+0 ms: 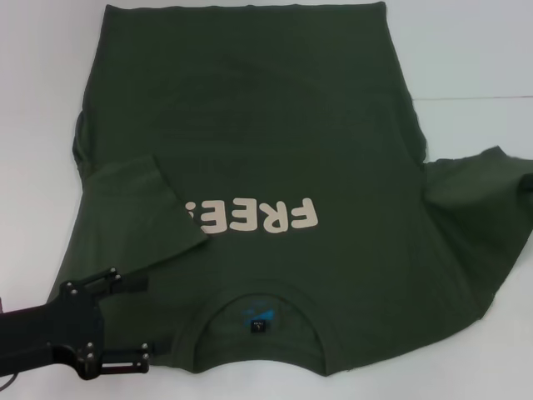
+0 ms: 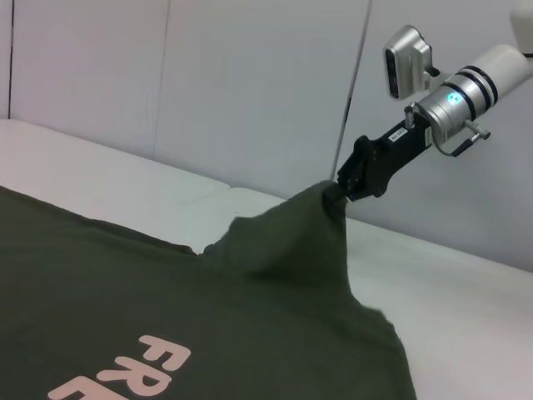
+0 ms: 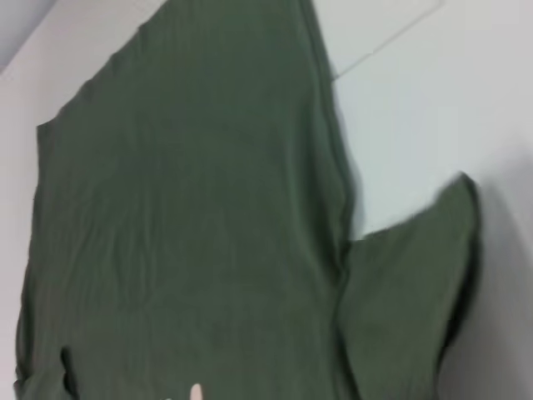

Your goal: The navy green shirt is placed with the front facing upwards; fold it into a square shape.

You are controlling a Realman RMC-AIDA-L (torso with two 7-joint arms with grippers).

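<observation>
Left wrist view — right gripper [image 2: 343, 190] pinching shirt [image 2: 166, 283].

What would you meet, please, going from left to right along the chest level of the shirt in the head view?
Folded-in left sleeve → cream "FREE!" lettering → plain green chest → right sleeve, its tip lifted by the right gripper as the left wrist view shows.

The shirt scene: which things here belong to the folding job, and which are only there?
Belong to the job:
navy green shirt
right gripper, lifting the shirt's sleeve
left gripper, near the collar

Only there:
white table
</observation>
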